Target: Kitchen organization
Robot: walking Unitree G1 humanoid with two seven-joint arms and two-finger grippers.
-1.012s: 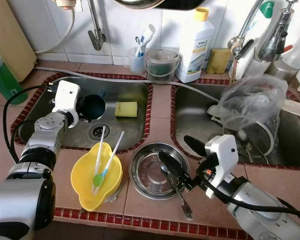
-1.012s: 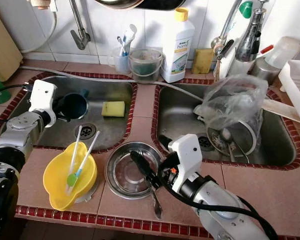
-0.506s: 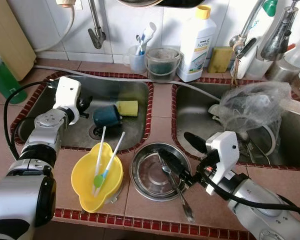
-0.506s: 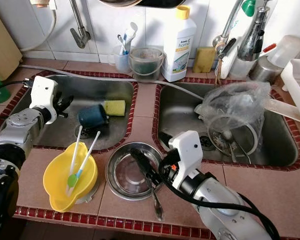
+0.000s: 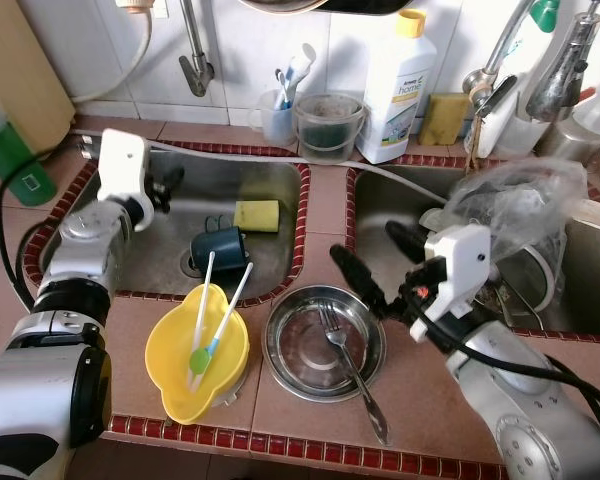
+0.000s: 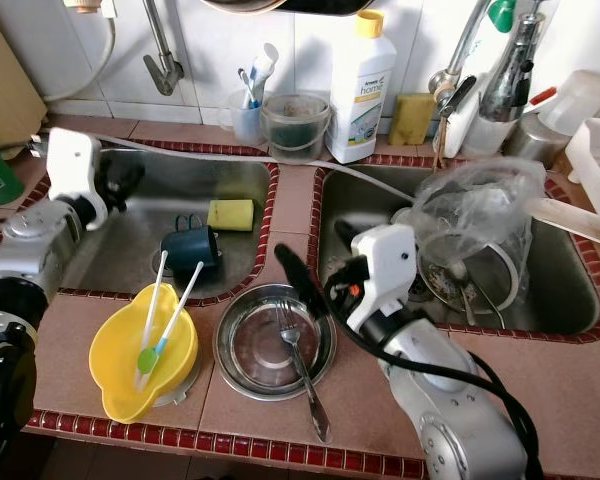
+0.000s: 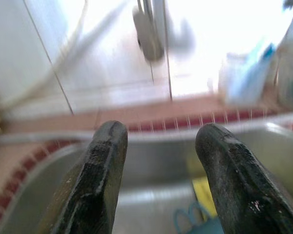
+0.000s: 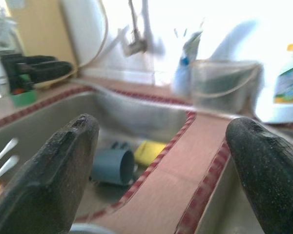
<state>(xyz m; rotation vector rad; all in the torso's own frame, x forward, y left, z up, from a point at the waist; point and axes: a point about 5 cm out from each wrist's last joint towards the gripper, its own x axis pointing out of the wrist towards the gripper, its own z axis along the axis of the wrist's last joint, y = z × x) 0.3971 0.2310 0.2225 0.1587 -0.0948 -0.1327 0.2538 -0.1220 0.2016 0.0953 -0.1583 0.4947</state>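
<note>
Left gripper (image 5: 158, 187) spread, empty, raised over the left steel sink basin (image 5: 270, 180). Dark teal mug (image 5: 218, 248) on its side in that basin, by the drain, near a yellow sponge (image 5: 255, 215). Right gripper (image 5: 380, 262) spread wide, holding nothing, above the tiled divider. Metal fork (image 5: 349, 365) rests in round steel bowl (image 5: 325, 343), beside yellow plastic funnel-shaped bowl (image 5: 195, 352).
</note>
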